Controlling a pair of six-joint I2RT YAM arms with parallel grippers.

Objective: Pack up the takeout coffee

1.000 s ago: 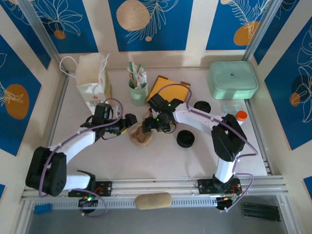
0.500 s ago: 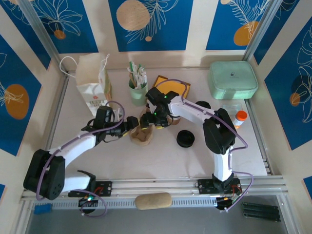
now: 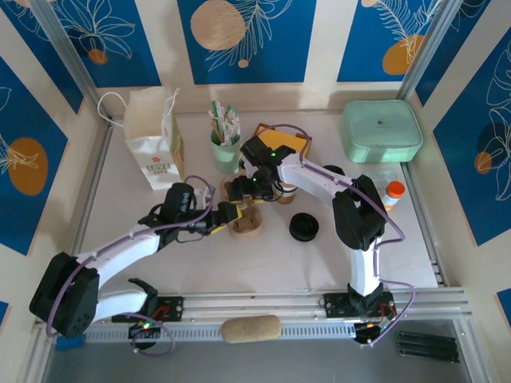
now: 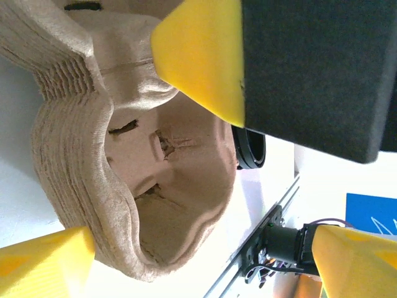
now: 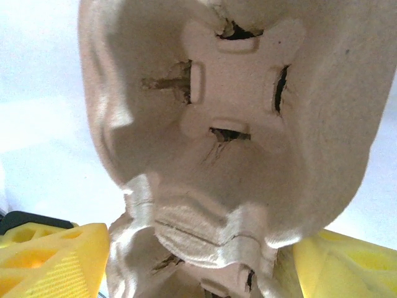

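Observation:
The brown moulded-pulp cup carrier lies mid-table. My right gripper is open and reaches down over the carrier's far half. In the right wrist view, the right gripper has a yellow finger on either side of the carrier's narrow waist. My left gripper is open at the carrier's near-left end. In the left wrist view, the left gripper has one carrier pocket between its wide-set fingers. The takeout coffee cup stands just right of the carrier, partly hidden behind the right arm. A black lid lies to the right.
At the back left stands a white paper bag. A mint-green cup of utensils and a yellow-brown flat packet sit behind the carrier. A mint container, a second black lid and an orange-capped bottle occupy the right.
The right gripper moved slightly farther back over the carrier. The left arm moved right and nearer. The carrier shifted slightly right and now lies stretched front to back.

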